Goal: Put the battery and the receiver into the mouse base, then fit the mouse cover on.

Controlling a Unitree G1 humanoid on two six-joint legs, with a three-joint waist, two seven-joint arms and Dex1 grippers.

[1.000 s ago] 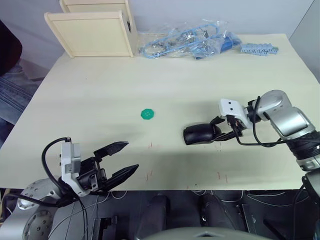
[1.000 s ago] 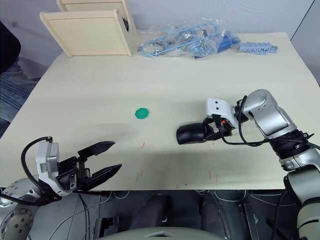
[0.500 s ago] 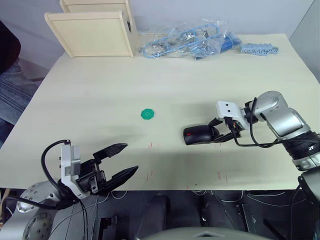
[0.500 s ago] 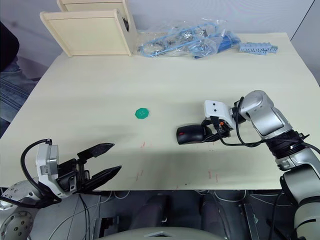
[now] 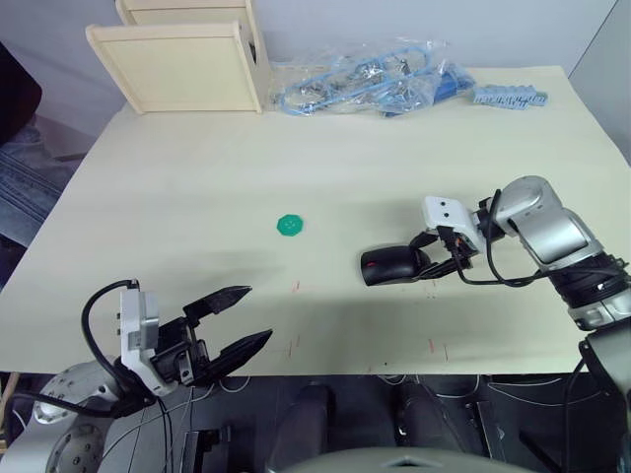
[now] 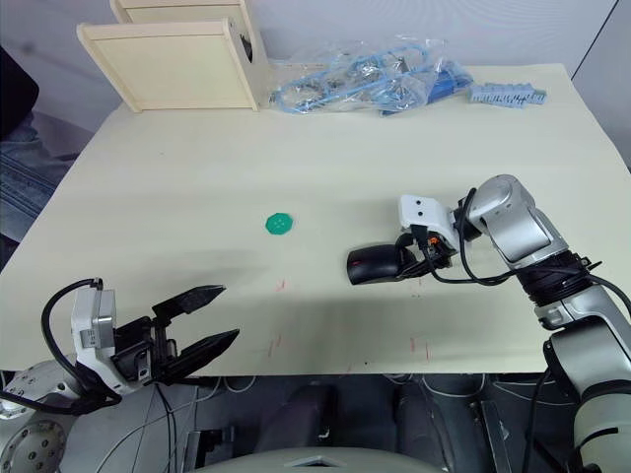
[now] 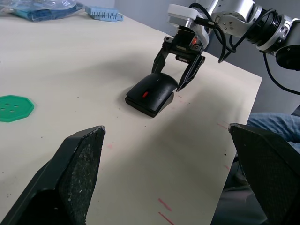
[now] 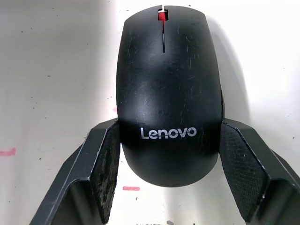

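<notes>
Head views: the mouse cover point(image 5: 392, 264) sat seated on the mouse base point(image 7: 149, 104) on the table point(image 5: 197, 177), directly ahead of the right gripper point(image 5: 444, 258); a green disc point(image 5: 290, 226) lay off to the left. The left gripper point(image 5: 229, 326) hung spread and empty at the near table edge.

Left wrist view: the right fingers straddled the mouse's rear.

Right wrist view: pads point(image 8: 107, 164) flanked the cover's rear, closed on its flanks. The glossy shell looked light, rigid and slippery; its side flanks offered the surest hold.

Bare table point(image 5: 197, 168) around the green disc point(image 5: 290, 226); bags point(image 5: 365, 84) crowd the far edge.
</notes>
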